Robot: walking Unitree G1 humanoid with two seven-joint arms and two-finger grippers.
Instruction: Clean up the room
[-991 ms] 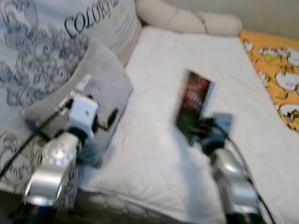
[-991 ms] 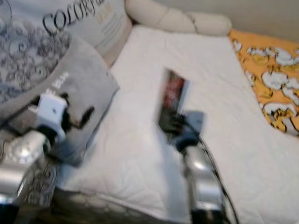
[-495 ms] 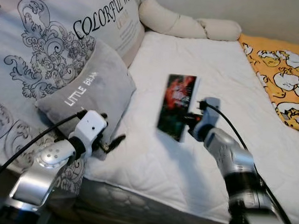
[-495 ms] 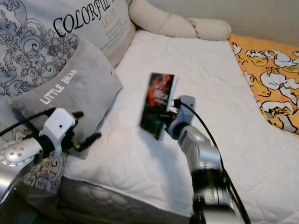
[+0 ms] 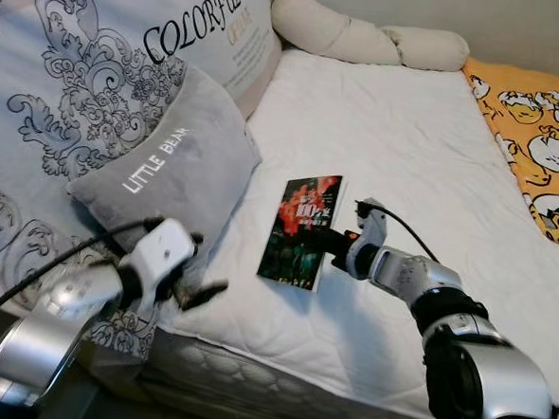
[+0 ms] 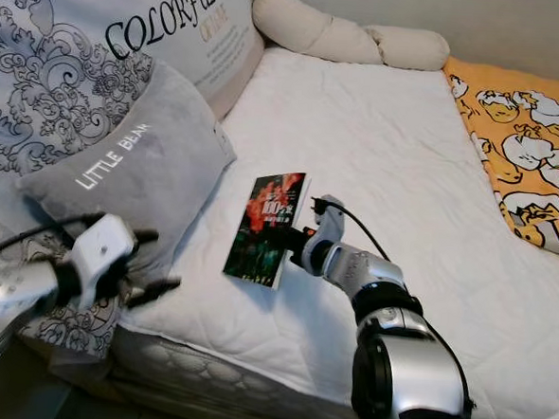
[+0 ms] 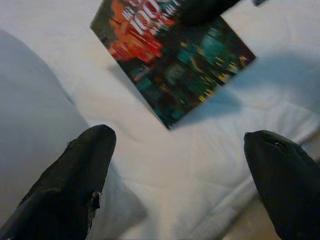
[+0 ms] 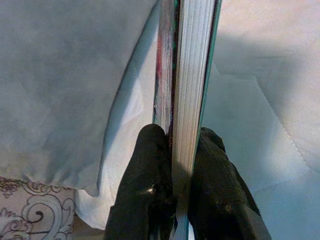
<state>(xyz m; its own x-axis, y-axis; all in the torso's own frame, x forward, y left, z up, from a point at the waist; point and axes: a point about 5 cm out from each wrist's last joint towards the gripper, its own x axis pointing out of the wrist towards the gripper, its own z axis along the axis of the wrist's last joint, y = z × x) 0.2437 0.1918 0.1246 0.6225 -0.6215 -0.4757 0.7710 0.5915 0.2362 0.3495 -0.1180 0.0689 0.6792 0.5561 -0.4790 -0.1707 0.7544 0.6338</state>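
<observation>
A dark paperback book point(image 5: 302, 230) with a red and teal cover is held a little above the white mattress point(image 5: 406, 151), near the bed's front edge. My right gripper point(image 5: 327, 239) is shut on the book's right edge; the right wrist view has both fingers point(image 8: 150, 185) pinching the book point(image 8: 192, 90) across its page edge. My left gripper point(image 5: 209, 274) hangs open by the grey LITTLE BEAR pillow point(image 5: 173, 165), to the left of the book. The left wrist view has the book point(image 7: 172, 60) beyond the spread fingers point(image 7: 75, 175).
A large patterned COLORFUL pillow point(image 5: 107, 76) fills the bed's left side. A cream bolster point(image 5: 366, 39) lies along the far edge. An orange cartoon blanket point(image 5: 540, 140) covers the right side. The mattress's front edge point(image 5: 278, 380) runs below both arms.
The right gripper has brought the book down and toward the bed's front edge, tilting it flatter. The left arm has dropped a little. The camera has shifted too.
</observation>
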